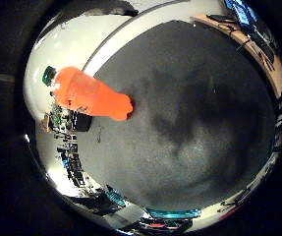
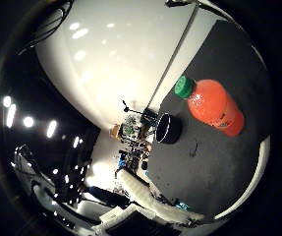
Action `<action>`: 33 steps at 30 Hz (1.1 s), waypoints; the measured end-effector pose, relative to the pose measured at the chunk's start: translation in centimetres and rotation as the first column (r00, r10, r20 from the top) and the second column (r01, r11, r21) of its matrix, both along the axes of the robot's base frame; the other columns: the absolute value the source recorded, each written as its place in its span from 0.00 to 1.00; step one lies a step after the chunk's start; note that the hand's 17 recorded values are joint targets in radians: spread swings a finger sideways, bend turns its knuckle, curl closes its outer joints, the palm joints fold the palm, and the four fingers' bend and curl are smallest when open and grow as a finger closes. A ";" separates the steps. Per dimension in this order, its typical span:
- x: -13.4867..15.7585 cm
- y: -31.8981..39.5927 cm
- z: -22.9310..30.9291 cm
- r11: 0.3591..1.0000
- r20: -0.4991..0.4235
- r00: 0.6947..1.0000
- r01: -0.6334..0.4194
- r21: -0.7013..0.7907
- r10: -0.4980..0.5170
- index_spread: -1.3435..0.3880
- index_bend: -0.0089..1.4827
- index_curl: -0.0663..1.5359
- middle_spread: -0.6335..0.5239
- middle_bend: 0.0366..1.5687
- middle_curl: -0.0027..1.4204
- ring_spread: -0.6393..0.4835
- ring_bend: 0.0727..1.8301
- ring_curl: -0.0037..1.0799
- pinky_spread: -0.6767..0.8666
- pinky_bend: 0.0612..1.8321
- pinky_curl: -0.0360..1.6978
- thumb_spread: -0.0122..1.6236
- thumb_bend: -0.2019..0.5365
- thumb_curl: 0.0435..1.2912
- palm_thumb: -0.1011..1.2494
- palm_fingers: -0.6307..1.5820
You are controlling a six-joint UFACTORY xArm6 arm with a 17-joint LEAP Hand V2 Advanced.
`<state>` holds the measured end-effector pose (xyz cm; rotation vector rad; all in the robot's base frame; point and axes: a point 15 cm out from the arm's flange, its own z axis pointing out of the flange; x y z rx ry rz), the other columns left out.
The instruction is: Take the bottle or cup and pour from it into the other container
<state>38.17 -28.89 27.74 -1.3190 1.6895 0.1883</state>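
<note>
The orange plastic bottle with a green cap [image 2: 213,106] stands on the dark grey table top [image 2: 209,157], near its far edge. A small round black cup [image 2: 168,129] sits just beside it. I cannot tell how my hand is shaped.

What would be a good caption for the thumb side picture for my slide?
An orange bottle with a green cap stands on a dark mat beside a small black cup.

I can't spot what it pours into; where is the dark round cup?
The dark round cup stands on the dark grey table mat, close beside the orange bottle.
</note>
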 end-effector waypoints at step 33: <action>4.1 4.9 -5.4 0.996 -0.052 0.996 -0.074 0.057 0.077 0.65 0.12 0.22 0.59 0.17 0.24 0.71 0.22 0.22 0.73 0.45 0.02 0.59 0.24 0.21 0.35 0.36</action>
